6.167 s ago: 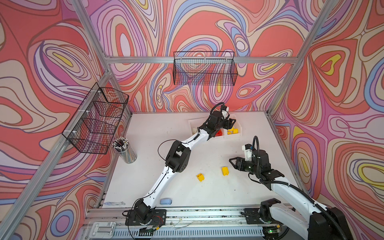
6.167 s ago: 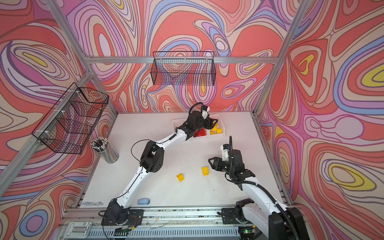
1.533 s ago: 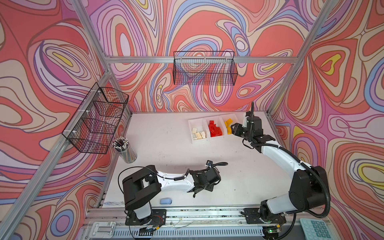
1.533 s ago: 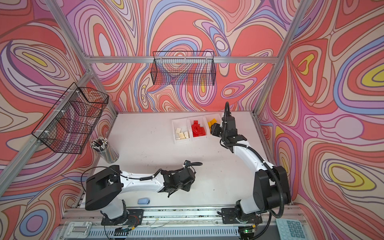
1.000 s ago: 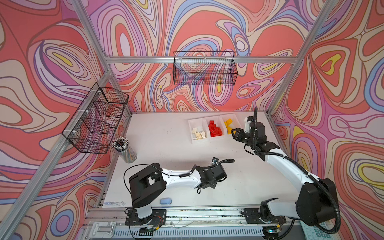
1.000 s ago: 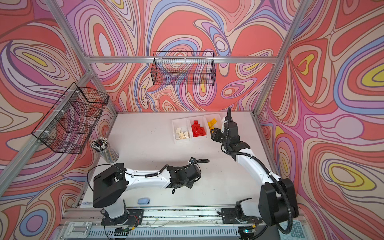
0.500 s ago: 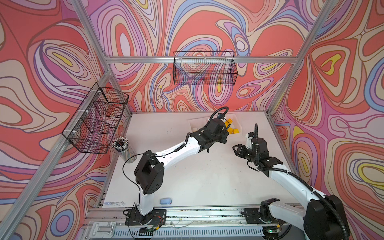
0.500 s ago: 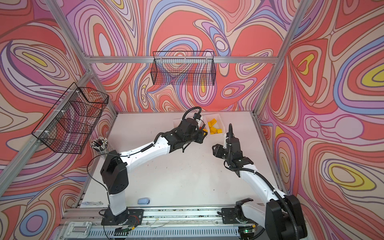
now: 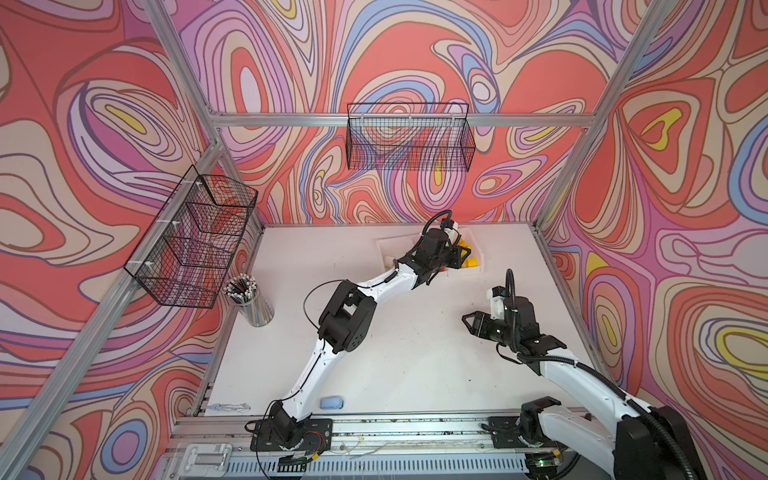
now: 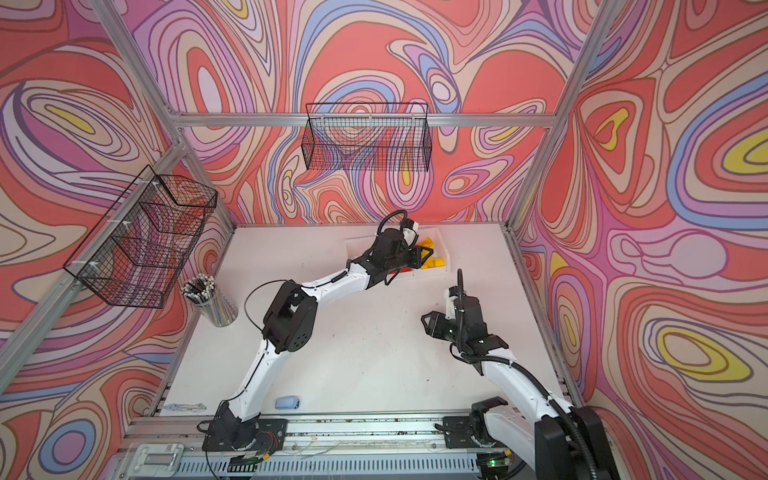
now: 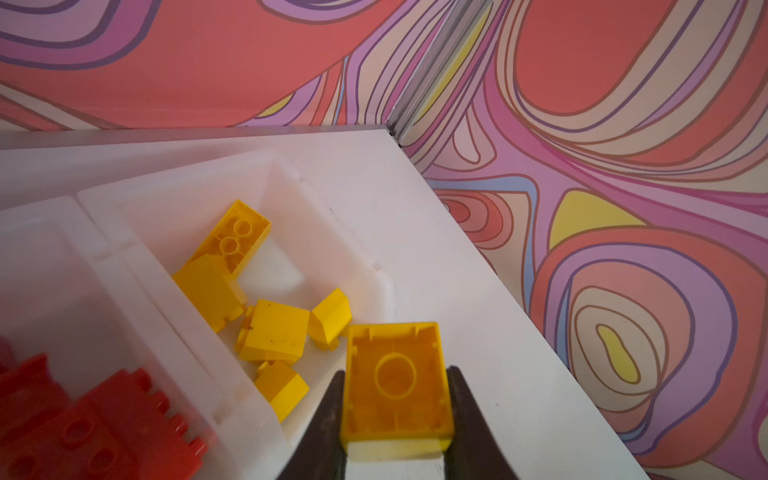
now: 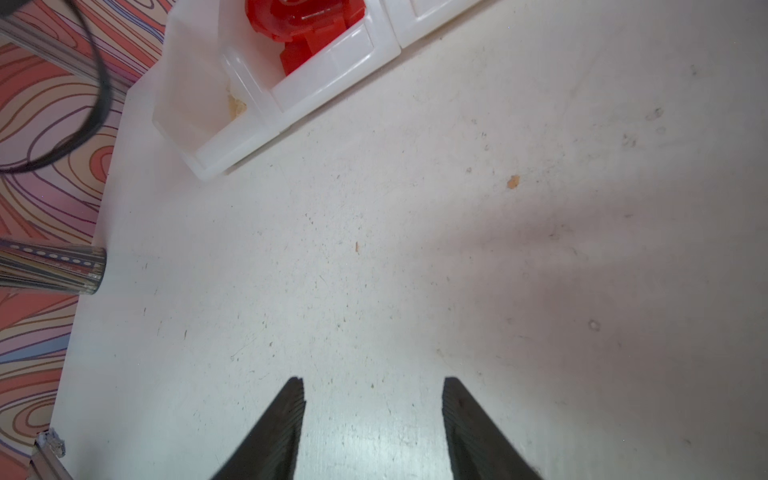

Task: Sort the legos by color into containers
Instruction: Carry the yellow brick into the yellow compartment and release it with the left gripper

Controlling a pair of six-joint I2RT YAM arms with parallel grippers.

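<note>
Left gripper [image 11: 395, 372] tight on a yellow lego [image 11: 397, 399]; right gripper [image 12: 373, 380] half spread, empty.

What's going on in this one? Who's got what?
The left gripper is clamped on a yellow brick, held at the end bin where several other yellow bricks lie. The neighbouring bin holds red bricks. The right gripper hangs open and empty above the table, away from the bins.
</note>
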